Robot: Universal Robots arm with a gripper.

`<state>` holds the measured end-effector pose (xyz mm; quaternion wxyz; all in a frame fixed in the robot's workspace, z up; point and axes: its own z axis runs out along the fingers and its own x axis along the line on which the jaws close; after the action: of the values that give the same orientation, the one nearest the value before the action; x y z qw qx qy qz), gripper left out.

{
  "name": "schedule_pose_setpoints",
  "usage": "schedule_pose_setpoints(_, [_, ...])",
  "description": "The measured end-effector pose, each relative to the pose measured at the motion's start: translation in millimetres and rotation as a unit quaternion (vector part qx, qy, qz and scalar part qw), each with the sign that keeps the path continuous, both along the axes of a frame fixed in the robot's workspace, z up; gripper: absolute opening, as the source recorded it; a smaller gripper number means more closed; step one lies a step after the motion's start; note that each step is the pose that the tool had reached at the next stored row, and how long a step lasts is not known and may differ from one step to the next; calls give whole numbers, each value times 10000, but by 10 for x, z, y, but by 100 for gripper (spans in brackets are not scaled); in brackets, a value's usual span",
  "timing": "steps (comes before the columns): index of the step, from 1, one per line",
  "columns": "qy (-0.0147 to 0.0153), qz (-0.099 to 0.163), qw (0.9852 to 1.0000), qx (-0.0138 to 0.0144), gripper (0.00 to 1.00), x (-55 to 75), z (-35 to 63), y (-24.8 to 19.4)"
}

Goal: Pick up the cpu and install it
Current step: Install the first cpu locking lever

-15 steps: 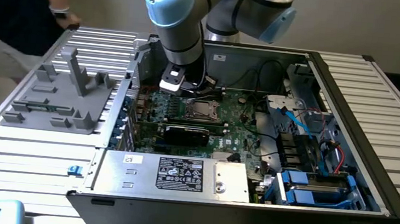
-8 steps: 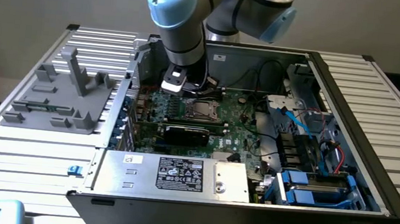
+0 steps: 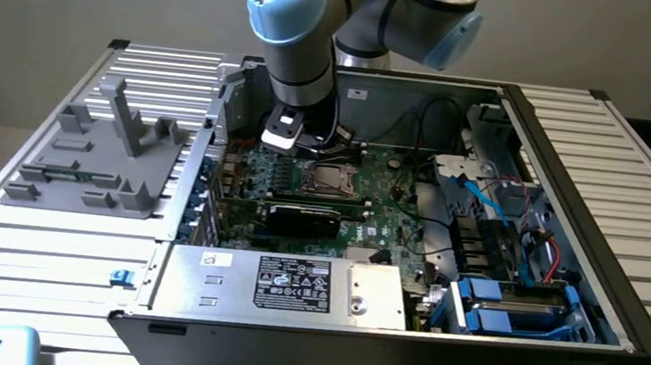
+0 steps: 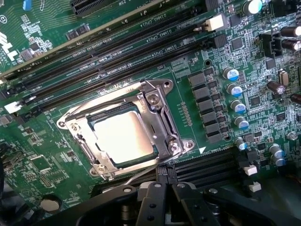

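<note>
The cpu (image 4: 123,136) is a flat square chip with a dull silver top. It lies inside the metal socket frame (image 4: 161,101) on the green motherboard (image 4: 42,141). My gripper (image 4: 164,195) hovers just off the edge of the socket, shut, with nothing between its fingers. In the exterior view the arm reaches down into the open computer case, and the gripper (image 3: 308,149) hangs just above the socket and cpu (image 3: 328,180).
Black memory slots (image 4: 117,52) run beside the socket, and capacitors (image 4: 235,89) stand on its other side. A black card (image 3: 304,219), a labelled silver box (image 3: 291,284) and blue drive bays (image 3: 505,307) fill the case. A grey fixture (image 3: 101,161) stands at the exterior view's left.
</note>
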<state>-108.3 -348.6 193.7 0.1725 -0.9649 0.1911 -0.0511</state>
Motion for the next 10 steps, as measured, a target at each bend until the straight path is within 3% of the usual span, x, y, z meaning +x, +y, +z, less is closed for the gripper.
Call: schedule_pose_setpoints(10, [-2,-1,10000,-22,11,59,16,1])
